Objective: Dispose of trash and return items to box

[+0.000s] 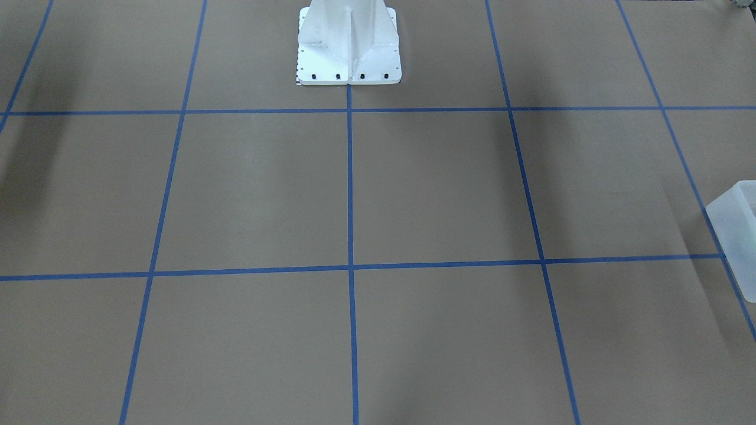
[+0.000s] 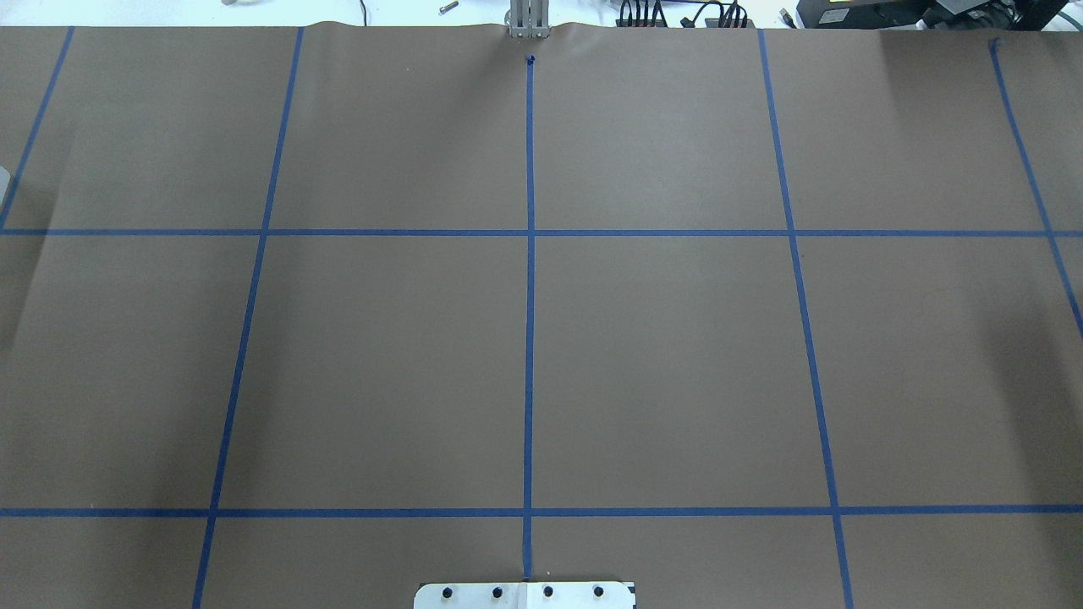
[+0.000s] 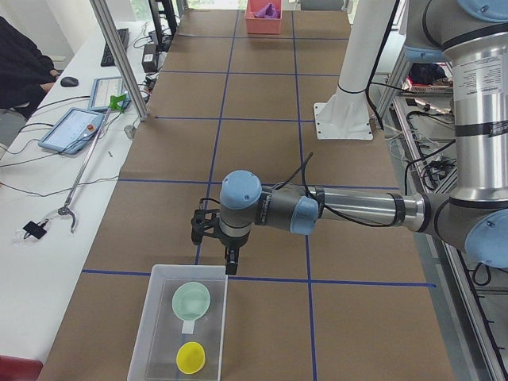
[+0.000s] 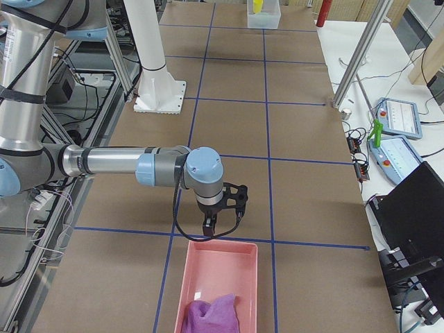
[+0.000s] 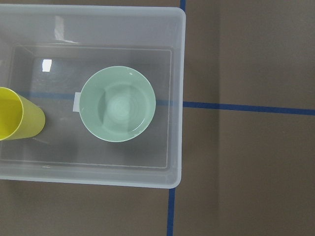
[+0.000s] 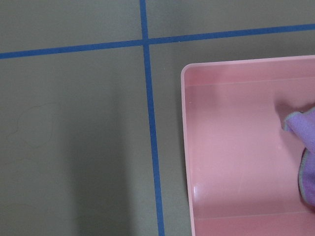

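The frosted white box (image 5: 178, 98) stands on the brown table. In it, the pale green bowl (image 5: 118, 104) stands upright and the yellow cup (image 5: 17, 120) stands beside it. The exterior left view shows the box (image 3: 155, 317), the bowl (image 3: 191, 300) and the cup (image 3: 190, 357). My left gripper (image 3: 229, 263) hangs above the box's far edge and touches nothing. My right gripper (image 4: 220, 223) hangs high above the far end of a pink tray (image 4: 243, 277). I cannot tell whether either gripper is open or shut. Neither wrist view shows fingers.
The pink tray (image 6: 189, 147) holds a crumpled purple cloth (image 6: 305, 157), also seen in the exterior right view (image 4: 211, 316). The white robot pedestal (image 1: 348, 47) stands at the table's middle edge. A corner of the box (image 1: 738, 236) shows at the front-facing view's right edge.
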